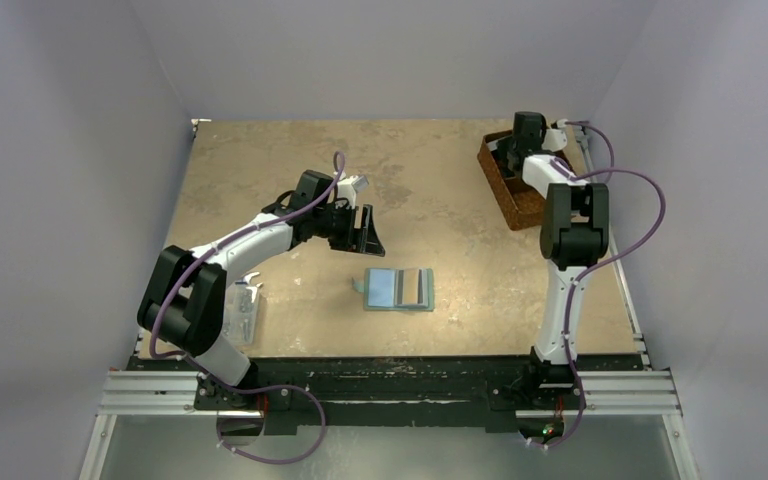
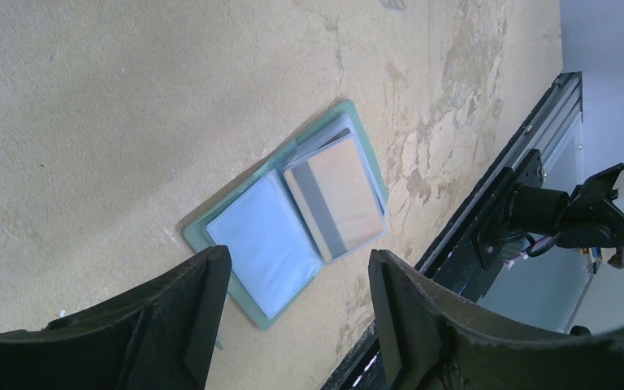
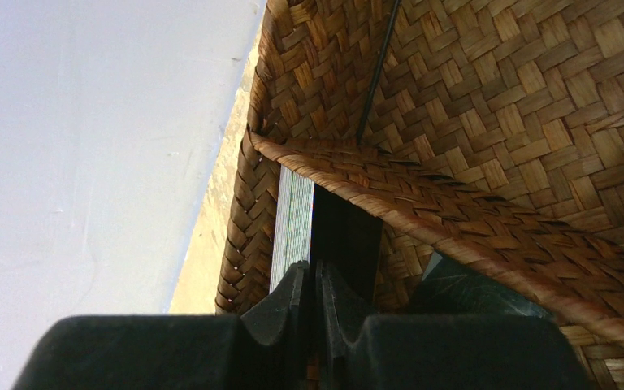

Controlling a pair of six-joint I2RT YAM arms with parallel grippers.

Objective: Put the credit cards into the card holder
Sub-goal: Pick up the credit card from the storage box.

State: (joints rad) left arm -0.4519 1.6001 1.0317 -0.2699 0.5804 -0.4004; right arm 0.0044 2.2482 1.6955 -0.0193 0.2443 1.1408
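The card holder (image 1: pixel 398 289) (image 2: pixel 248 240) lies open and flat at the table's middle, its pale blue pockets facing up. A tan credit card (image 2: pixel 348 195) with a grey stripe sits in its right pocket. My left gripper (image 1: pixel 368 232) (image 2: pixel 296 276) hangs open just behind the holder, with nothing between its jaws. My right gripper (image 1: pixel 508 152) (image 3: pixel 317 268) reaches down into a corner compartment of the woven basket (image 1: pixel 515 205). Its jaws are pinched to a thin slit. They sit right beside a stack of credit cards (image 3: pixel 292 215) standing on edge. I cannot tell whether a card sits in the slit.
The basket's woven divider (image 3: pixel 422 191) and outer wall (image 3: pixel 248 211) close in tightly round my right fingers. A clear plastic box (image 1: pixel 243 310) stands by the left arm's base. The metal rail (image 1: pixel 390 390) runs along the near table edge.
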